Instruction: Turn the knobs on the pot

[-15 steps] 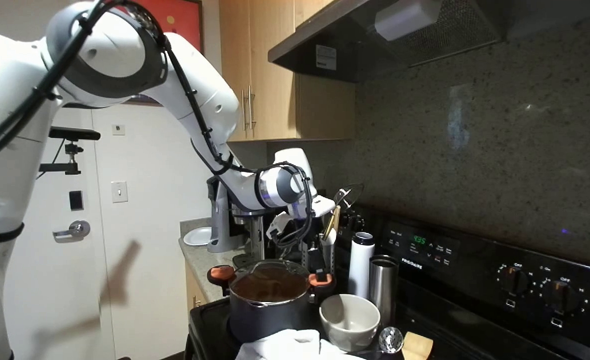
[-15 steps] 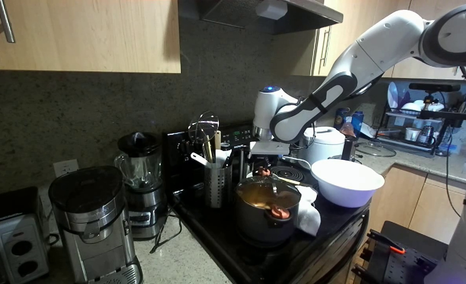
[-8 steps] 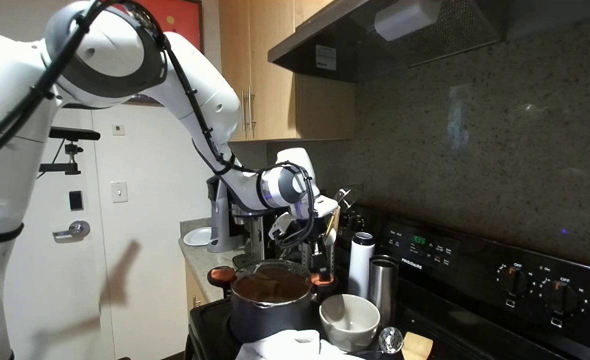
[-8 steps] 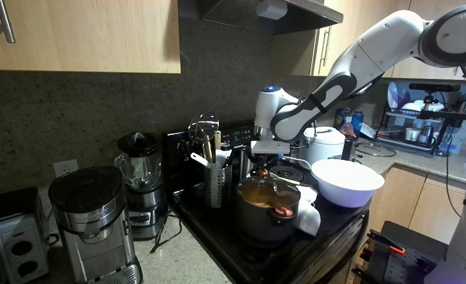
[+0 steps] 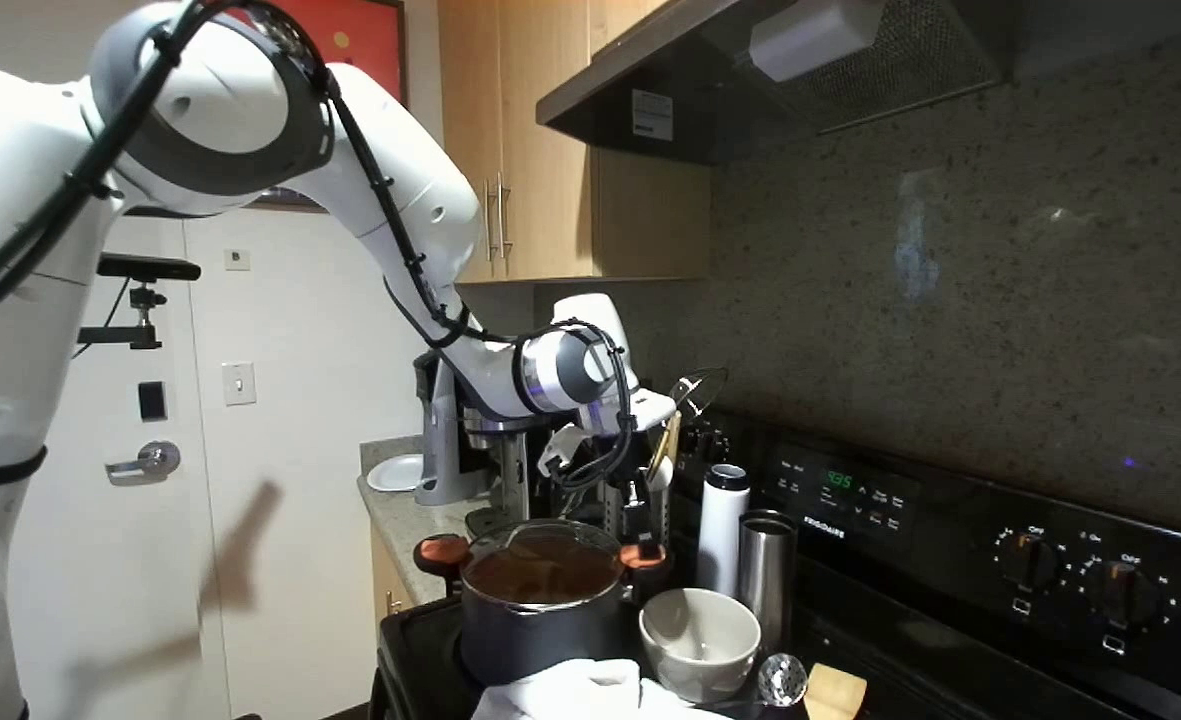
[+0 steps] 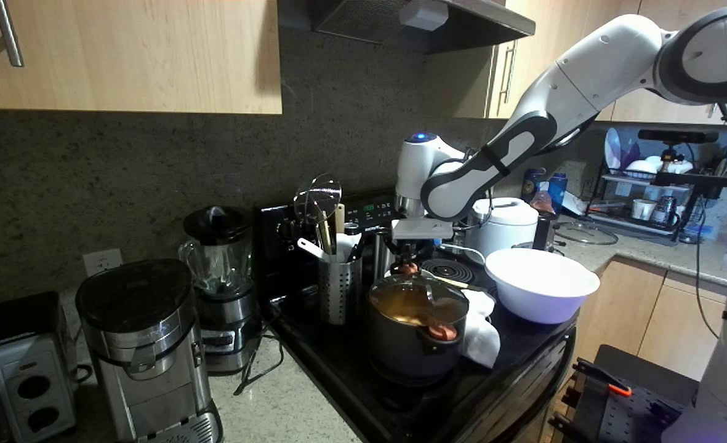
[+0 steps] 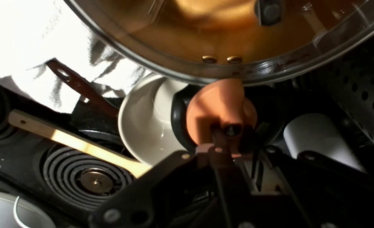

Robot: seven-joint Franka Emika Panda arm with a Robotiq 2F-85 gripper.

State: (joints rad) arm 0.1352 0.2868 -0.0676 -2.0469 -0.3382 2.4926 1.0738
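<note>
1. In an exterior view: saw orange-brown stub knob [image 5: 638, 561] under black metal pincer [image 5: 647, 546].
2. In an exterior view: saw dark round metal pot [image 6: 411, 352] beside pincer newly swivelled slightly, likely hindering knob-turning.
3. Wrist view: could not judge grip.

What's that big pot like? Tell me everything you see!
The pot is round, dark outside and coppery inside, under a clear, metal-rimmed lid. Two orange-and-black knobs stick out from opposite sides. It stands upright on the stove. The gripper is touching one knob; whether it grips it, I can't tell.
</note>
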